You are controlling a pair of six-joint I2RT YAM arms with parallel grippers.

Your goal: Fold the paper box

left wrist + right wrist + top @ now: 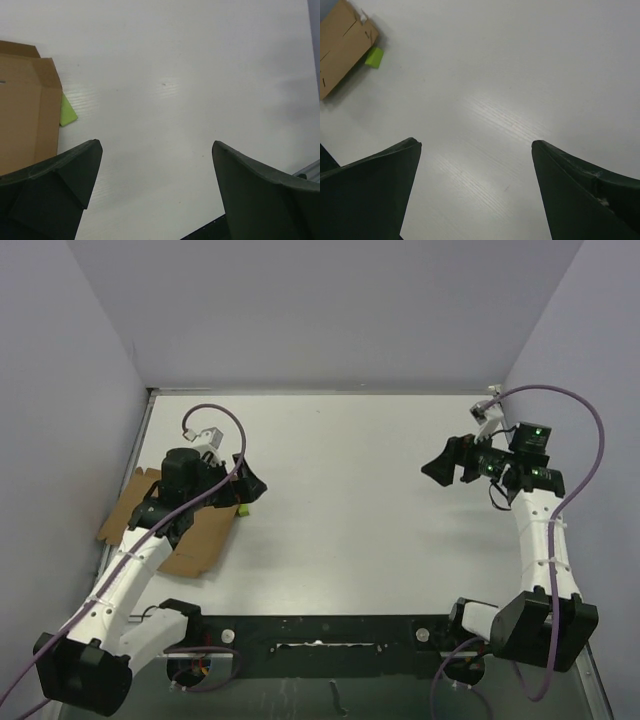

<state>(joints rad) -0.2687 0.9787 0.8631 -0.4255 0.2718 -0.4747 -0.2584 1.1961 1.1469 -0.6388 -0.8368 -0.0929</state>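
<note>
The paper box [190,540] is a flat brown kraft die-cut sheet lying at the left side of the white table, partly under my left arm. It also shows at the left edge of the left wrist view [25,110] and in the top left corner of the right wrist view [342,42]. My left gripper [252,487] hovers just right of the box, jaws wide open and empty [156,150]. My right gripper [450,462] is far off at the right side of the table, open and empty [476,147].
A small yellow-green object [242,509] lies by the box's right edge, below my left gripper; it shows in the left wrist view [67,112] and the right wrist view [374,56]. Grey walls close the table [360,520] at back and sides.
</note>
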